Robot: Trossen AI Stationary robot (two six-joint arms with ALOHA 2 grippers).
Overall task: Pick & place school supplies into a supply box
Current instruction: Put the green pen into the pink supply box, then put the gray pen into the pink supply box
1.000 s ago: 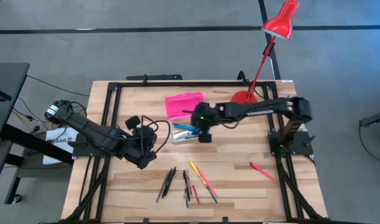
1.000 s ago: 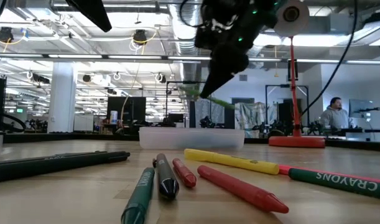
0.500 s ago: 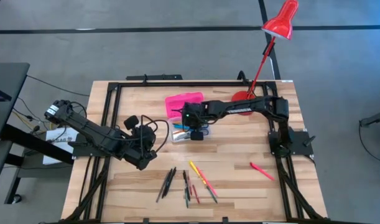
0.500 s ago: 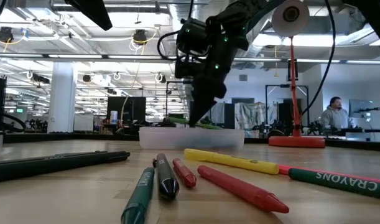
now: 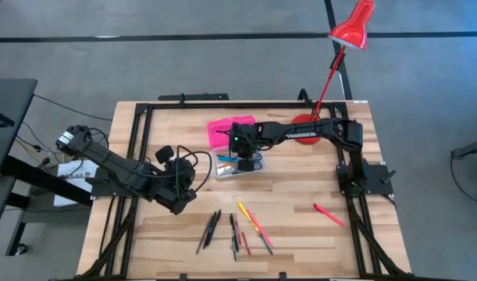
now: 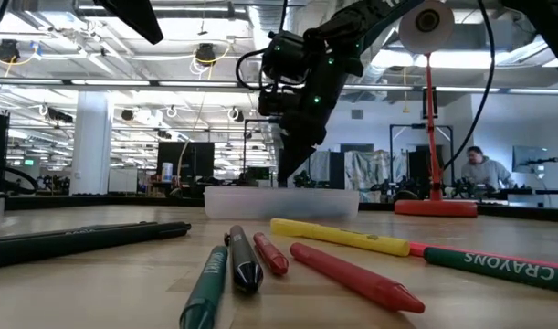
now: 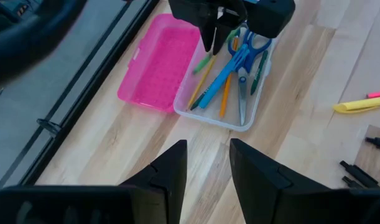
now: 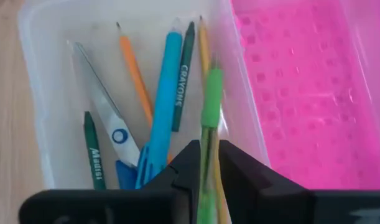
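The supply box (image 5: 222, 170) is a clear tray with its pink lid (image 5: 229, 129) swung open beside it. In it lie a blue pen (image 8: 168, 93), an orange pencil (image 8: 135, 68), scissors (image 8: 106, 118) and green crayons. My right gripper (image 8: 208, 152) reaches down into the tray, slightly open, its fingers on either side of a green pencil (image 8: 211, 99) that lies along the wall next to the lid. My left gripper (image 7: 208, 152) hangs open and empty over the table, near-left of the box. More pens and crayons (image 5: 238, 226) lie near the front edge. My right gripper comes slanting down from the table's right, one finger (image 8: 186, 171) on each side of the green pencil's near end (image 8: 208, 140). I cannot tell whether they touch it. The pencil lies flat in the tray (image 7: 205, 62), along the fingers' line.
A red desk lamp (image 5: 351, 23) stands on its base (image 5: 304, 121) at the far right, close behind my right arm. A lone red crayon (image 5: 328, 212) lies near the right edge. Black rails frame the tabletop (image 5: 137, 140). Bare wood lies between the box and the loose pens.
My right gripper has gone toward the table's left edge and down into the clear tray with the green pencil. The pencil slanted below the fingertips above the box, then reached the rim, and has since sunk below it.
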